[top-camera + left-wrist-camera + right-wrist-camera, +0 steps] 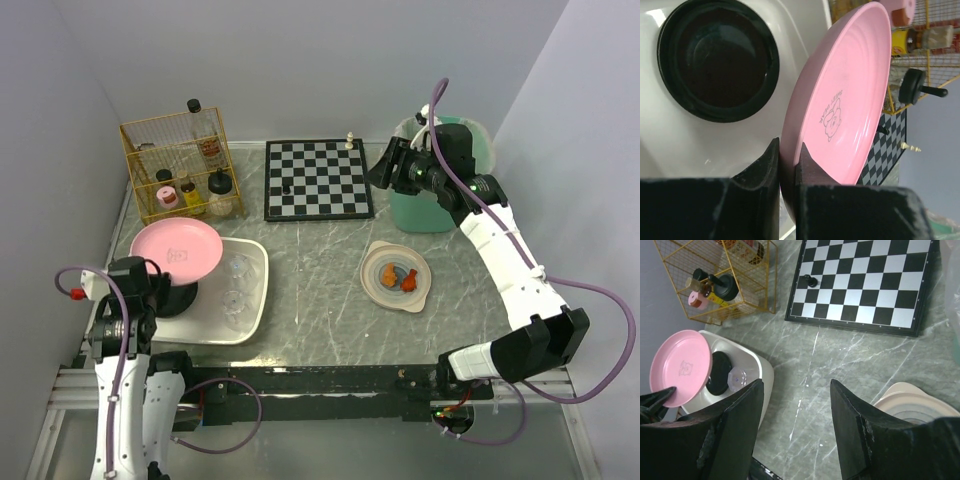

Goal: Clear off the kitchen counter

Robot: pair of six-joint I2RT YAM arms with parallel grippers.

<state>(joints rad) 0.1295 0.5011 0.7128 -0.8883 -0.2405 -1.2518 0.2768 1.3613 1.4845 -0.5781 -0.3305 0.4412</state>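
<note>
PLATE OVER THE TUB: The left gripper (788,157) pinches the rim of a pink plate (845,90), its jaws drawn narrow on the edge. It holds the plate above the white tub (250,322) at the lower left of the overhead view. A black round dish (717,60) and clear glasses (237,272) lie in the tub.

The kitchen counter (320,310), a grey marbled slab, fills the middle of the frame and is far from cleared. A beige bowl (420,297) with orange food scraps (400,277) sits at centre right. A chessboard (318,180) lies at upper centre, and a gold wire rack (178,160) of bottles stands at upper left.

The right gripper (796,392) hangs raised beside the green bin (440,212) at upper right, jaws wide with nothing between them.

The step in hand appears to be stowing the plate in the tub. The next move likely calls for lowering it gently onto the black dish or a free spot, clear of the glasses, before the fingers part. A release from height could send it clattering into the glassware.
</note>
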